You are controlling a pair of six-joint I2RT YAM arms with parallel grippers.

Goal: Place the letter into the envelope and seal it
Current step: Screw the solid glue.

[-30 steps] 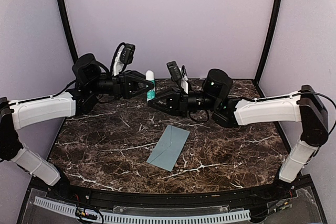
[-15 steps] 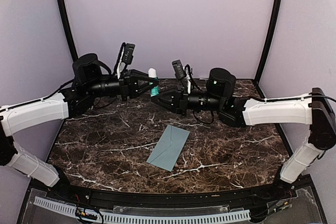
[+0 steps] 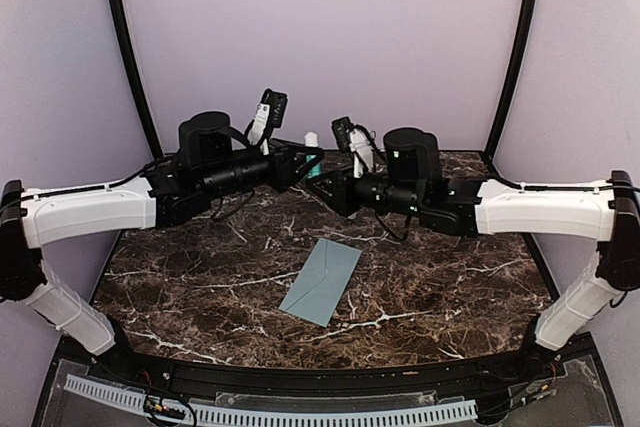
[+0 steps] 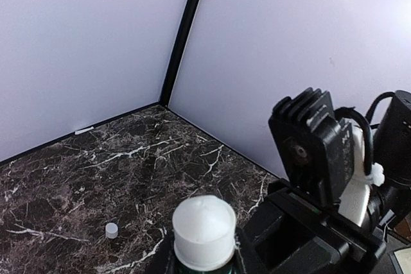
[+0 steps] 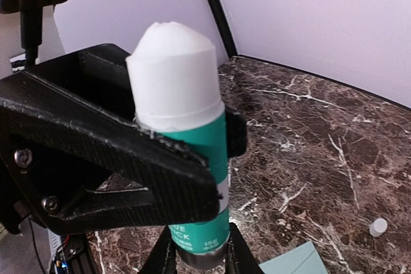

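The pale blue-grey envelope point(image 3: 321, 281) lies flat in the middle of the marble table, its corner point(image 5: 292, 262) showing in the right wrist view. The letter is out of view. A white-and-green glue stick point(image 3: 313, 152) stands upright in the air above the table's back, held from both sides. My left gripper point(image 3: 306, 164) is shut on its upper part, just below the white domed top point(image 4: 204, 226). My right gripper point(image 5: 199, 260) is shut on its base, and the left gripper's black fingers point(image 5: 128, 158) cross the green body point(image 5: 192, 152) above it.
A small white cap-like piece point(image 4: 112, 230) lies on the table just behind the envelope. Lilac walls with black corner posts point(image 3: 515, 47) close in the back and sides. The right wrist's camera housing point(image 4: 318, 145) sits close beside the left gripper.
Both arms have carried the glue stick to the right and slightly down. The left arm has reached further in and the right arm has drawn back. The envelope has not moved.
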